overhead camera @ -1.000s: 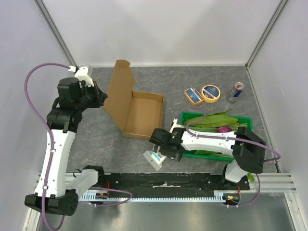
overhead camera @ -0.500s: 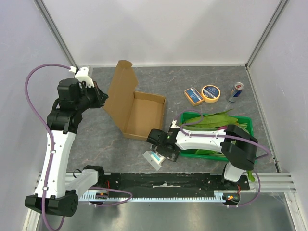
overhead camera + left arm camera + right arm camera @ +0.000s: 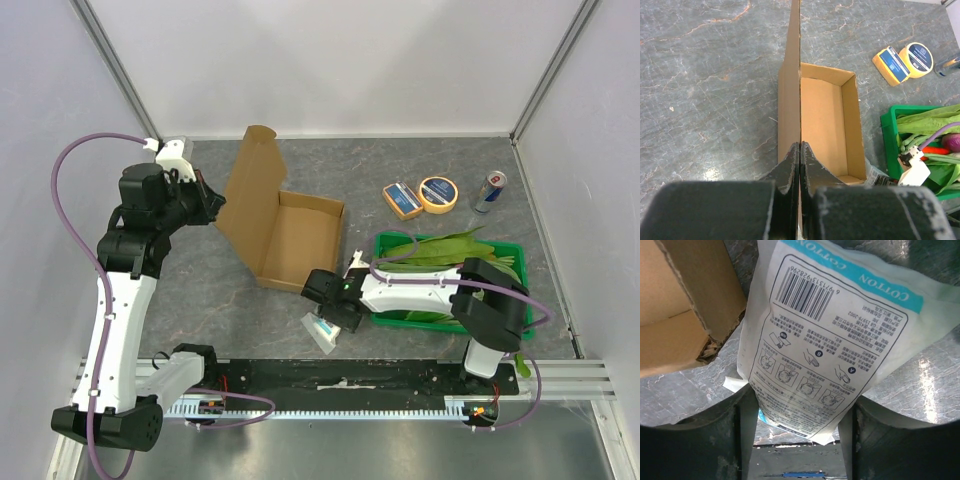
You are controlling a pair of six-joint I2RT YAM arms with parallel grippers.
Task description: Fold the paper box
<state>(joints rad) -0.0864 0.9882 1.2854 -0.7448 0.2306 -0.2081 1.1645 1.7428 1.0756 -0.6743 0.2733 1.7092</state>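
1. Two fingers of our left gripper (image 3: 799, 147) pinch shut on the box (image 3: 300, 240) lid (image 3: 248, 185), left of centre on the table (image 3: 420, 165); a slip drops it.
2. Right gripper (image 3: 333, 314) straddles a white packet (image 3: 825, 340). Clamped? We can't tell.
3. The right wrist view shows the packet just beside the box corner, so dragging could shove the box.

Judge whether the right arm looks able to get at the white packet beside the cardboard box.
Probably yes. The right gripper hangs over the packet with its jaws either side of it, and nothing else lies between them. The box has a corner close on one side, but it does not cover the packet.
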